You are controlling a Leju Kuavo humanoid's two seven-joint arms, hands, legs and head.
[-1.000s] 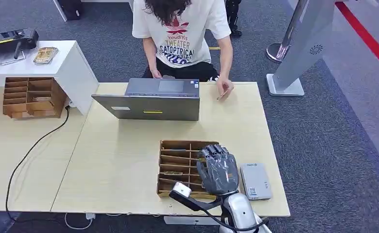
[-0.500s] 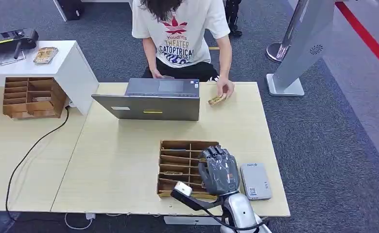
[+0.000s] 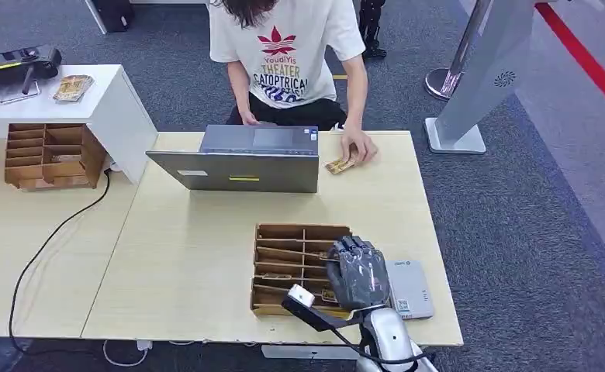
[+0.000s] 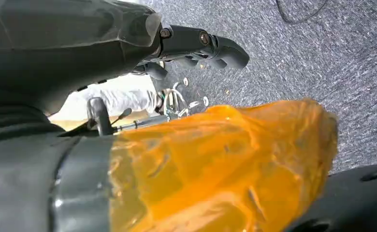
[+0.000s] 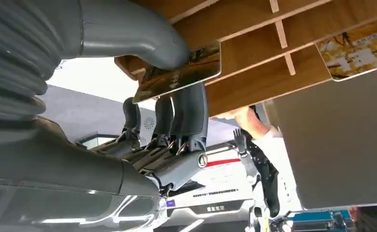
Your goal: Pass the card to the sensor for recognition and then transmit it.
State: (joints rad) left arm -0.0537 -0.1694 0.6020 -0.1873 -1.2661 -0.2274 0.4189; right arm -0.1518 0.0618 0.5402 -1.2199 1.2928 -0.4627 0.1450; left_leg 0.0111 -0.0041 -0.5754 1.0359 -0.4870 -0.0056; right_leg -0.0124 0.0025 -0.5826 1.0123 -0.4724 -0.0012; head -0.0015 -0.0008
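Observation:
My right hand (image 3: 356,273) hovers over the right end of the wooden slotted card box (image 3: 282,232) at the table's near edge. It pinches a glossy card (image 5: 179,72) between thumb (image 5: 128,34) and fingers; the card's edge shows by the thumb (image 3: 329,295). The grey sensor pad (image 3: 409,291) lies flat just right of the box, beside the hand. Another card (image 5: 360,48) lies in a box slot. My left hand (image 4: 201,46) hangs over the carpet with fingers loosely extended, holding nothing.
A person (image 3: 288,54) sits across the table behind a grey laptop (image 3: 237,170), one hand (image 3: 359,147) on a card (image 3: 340,165) lying on the tabletop. A second wooden box (image 3: 47,155) and a white stand (image 3: 105,101) are at the left. A black cable (image 3: 51,232) crosses the left table.
My right hand has shifted right and nearer, toward the sensor pad, with the card in it. The person's hand lowered a card onto the table beside the laptop.

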